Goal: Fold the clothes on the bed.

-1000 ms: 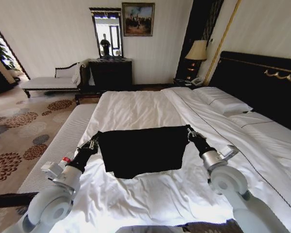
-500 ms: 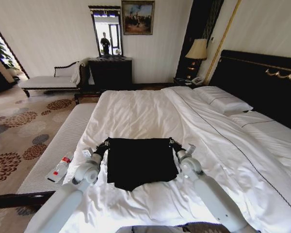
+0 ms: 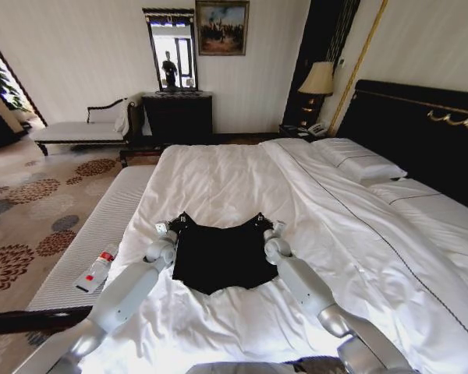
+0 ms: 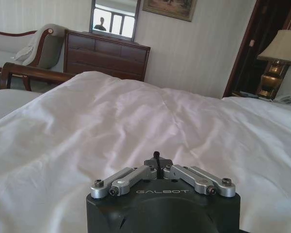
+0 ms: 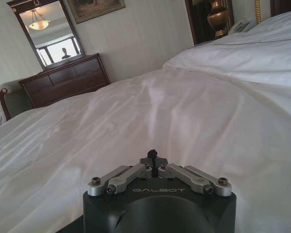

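— Shirt (image 3: 222,257) first: where is it?

— Spread black on the white bed (image 3: 218,175), near the foot end, close to the robot. Its far edge dips slack between the two grippers, one at each far corner; the near edge sags to a point on the duvet.

— Why hold it by both corners?

— Probably to guide that edge evenly, so the cloth lies flat, without bunching, for a clean fold.

— And the fingers?

— The left gripper (image 3: 179,220) and right gripper (image 3: 260,220) each look pinched together on a corner of the shirt. In the left wrist view the gripper (image 4: 156,156) has its linkages drawn in toward the middle, and the right wrist view shows the same (image 5: 153,154).

— Both arms at work, then?

— Yes, reaching forward side by side, low over the duvet, the shirt between them.

— How far along?

— Hard to call; no lettering shows, so the shirt lies face down or already doubled over.
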{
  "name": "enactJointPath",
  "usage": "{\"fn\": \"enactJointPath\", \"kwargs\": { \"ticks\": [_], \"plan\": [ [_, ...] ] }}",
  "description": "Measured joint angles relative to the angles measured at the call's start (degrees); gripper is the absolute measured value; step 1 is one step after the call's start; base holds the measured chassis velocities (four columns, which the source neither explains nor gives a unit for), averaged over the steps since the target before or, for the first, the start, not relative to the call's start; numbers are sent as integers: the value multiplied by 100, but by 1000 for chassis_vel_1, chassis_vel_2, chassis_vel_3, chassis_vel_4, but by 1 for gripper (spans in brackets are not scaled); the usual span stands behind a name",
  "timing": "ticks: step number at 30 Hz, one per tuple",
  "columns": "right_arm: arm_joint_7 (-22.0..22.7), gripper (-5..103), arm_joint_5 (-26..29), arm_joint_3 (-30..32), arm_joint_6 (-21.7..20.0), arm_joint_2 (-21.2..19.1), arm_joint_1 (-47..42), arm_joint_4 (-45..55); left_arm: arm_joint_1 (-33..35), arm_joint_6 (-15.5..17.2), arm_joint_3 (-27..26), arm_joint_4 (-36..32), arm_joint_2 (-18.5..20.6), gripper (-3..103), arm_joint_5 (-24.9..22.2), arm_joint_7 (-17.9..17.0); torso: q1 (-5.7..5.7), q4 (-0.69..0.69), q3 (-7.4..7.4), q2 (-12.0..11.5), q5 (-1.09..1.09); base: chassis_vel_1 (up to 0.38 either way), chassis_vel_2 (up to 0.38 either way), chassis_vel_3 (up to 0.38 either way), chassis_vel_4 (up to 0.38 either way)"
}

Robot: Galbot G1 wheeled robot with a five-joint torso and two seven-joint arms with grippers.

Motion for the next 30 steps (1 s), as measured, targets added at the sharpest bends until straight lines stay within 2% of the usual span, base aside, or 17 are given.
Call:
{"fn": "enactJointPath", "kwargs": {
  "ticks": [8,10,12,13,16,21,30],
  "plan": [
    [-77,1,-493,342,257,-392,-1049,739,1003,-271,-462,-730,116,1,274,79,-2,-4,-1,2,1,0,0,0,0],
    [-126,1,-940,491,483,-445,-1533,1036,1585,-404,-709,-1030,102,1,517,131,-3,-2,-2,2,1,0,0,0,0],
    [-133,1,-1039,544,530,-446,-1657,1133,1738,-454,-763,-1106,97,1,607,150,-4,-1,-3,3,1,0,0,0,0],
    [-136,1,-1138,611,578,-446,-1823,1271,1951,-532,-828,-1213,90,1,749,176,-4,2,-3,3,1,0,0,0,0],
    [-108,1,-1386,789,684,-446,-2362,1778,2556,-715,-999,-1605,69,1,1108,225,-3,0,-2,3,-1,0,0,0,0],
    [-92,1,-1802,908,836,-444,-2979,2193,3202,-817,-1233,-2101,63,1,1286,262,-3,-3,-2,3,0,0,0,0,0],
    [-78,1,-1972,1075,947,-479,-3551,2652,3950,-930,-1847,-2494,149,1,1340,414,-2,-2,-2,2,0,0,0,0,0]
  ]
}}
